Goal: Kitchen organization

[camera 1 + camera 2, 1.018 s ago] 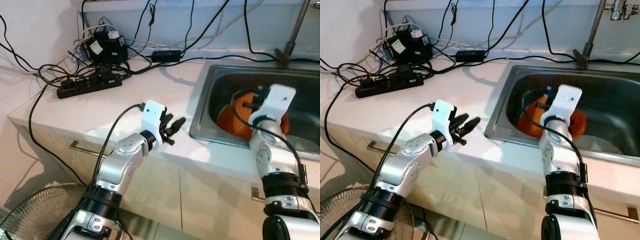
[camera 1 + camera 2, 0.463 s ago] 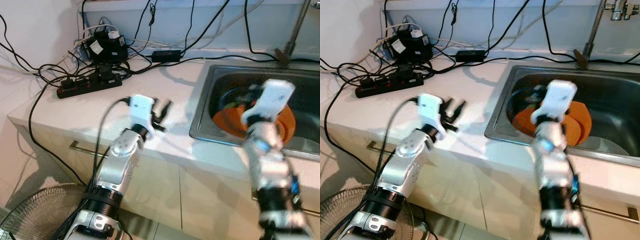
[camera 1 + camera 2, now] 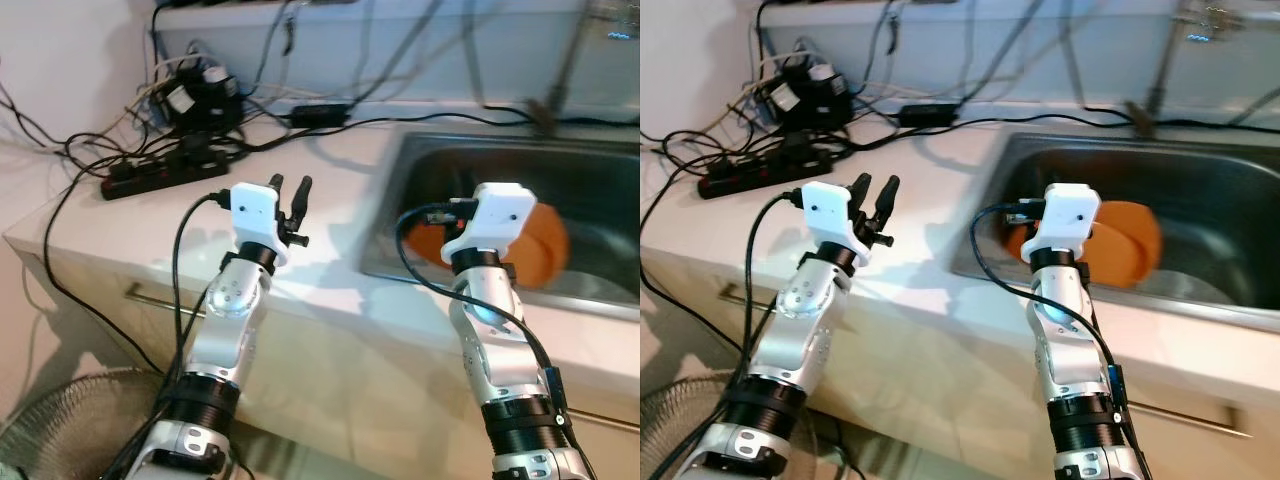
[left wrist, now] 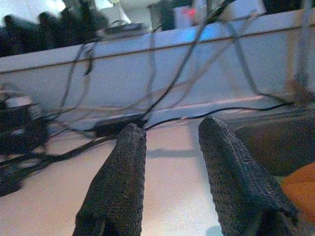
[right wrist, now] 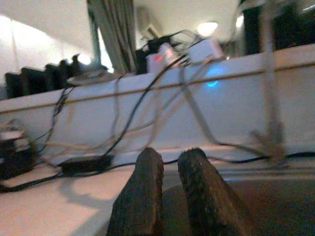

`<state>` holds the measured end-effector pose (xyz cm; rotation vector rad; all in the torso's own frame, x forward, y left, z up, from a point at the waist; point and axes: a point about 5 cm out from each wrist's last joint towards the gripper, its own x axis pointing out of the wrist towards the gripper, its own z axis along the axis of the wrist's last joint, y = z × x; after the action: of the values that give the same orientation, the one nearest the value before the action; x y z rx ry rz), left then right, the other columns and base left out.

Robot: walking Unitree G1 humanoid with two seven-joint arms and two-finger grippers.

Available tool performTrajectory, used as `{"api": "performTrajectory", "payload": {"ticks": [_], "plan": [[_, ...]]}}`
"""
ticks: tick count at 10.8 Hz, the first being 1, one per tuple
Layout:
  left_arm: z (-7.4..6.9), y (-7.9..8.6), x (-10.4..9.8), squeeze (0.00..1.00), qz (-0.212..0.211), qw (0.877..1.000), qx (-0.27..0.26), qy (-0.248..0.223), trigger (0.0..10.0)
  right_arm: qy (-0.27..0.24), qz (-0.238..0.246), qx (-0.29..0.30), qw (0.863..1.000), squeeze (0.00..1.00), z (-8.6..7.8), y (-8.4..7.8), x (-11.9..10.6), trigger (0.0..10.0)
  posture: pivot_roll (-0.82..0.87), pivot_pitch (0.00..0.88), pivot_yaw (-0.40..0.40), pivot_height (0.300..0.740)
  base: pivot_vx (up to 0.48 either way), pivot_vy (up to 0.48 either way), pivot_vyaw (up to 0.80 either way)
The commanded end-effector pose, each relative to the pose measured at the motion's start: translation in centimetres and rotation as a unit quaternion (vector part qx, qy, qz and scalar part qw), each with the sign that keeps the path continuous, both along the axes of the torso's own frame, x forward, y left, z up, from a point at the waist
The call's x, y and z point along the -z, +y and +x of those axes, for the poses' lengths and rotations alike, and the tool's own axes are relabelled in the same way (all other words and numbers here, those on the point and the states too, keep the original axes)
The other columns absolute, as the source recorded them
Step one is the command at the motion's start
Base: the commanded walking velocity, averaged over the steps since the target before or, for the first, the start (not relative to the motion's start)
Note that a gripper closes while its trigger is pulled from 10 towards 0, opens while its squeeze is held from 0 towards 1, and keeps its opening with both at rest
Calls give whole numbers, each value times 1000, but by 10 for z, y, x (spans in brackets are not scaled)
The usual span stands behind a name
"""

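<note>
Orange plates (image 3: 541, 247) lie in the steel sink (image 3: 377, 262) set into the white counter on the right. My left gripper (image 3: 290, 186) is held up over the counter left of the sink, open with nothing between its fingers (image 4: 125, 162). An orange edge (image 4: 301, 184) shows beside it in the left wrist view. My right wrist mount (image 3: 496, 213) hangs at the sink's front rim, in front of the plates. In the right wrist view my right gripper (image 5: 170, 155) is slightly open with nothing between its fingers and points over the sink toward the back wall.
A black power strip (image 3: 160, 170) and adapters (image 3: 196, 92) with tangled cables cover the counter's back left. A faucet (image 3: 556, 82) stands behind the sink. A drawer handle (image 3: 160, 297) and a floor fan (image 3: 60, 430) sit below the counter edge.
The camera has shifted. My left gripper turned from pointing right to pointing up and away. My right wrist drew back from over the plates toward the sink's front rim.
</note>
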<state>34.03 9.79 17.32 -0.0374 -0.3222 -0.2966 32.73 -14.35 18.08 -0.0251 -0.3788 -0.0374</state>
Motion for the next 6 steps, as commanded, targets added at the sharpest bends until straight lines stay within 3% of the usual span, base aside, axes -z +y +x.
{"api": "performTrajectory", "payload": {"ticks": [1,6], "plan": [[0,3,2,0,4,1000,-8,-1,10000,-1,3,-1,1000,0,-2,0,1,10000,48,0,126,740,0,-480,0],[0,1,3,0,1,1000,-3,-13,10000,-10,7,-6,1000,0,-3,0,-1,10000,43,0,125,740,0,-480,0]]}}
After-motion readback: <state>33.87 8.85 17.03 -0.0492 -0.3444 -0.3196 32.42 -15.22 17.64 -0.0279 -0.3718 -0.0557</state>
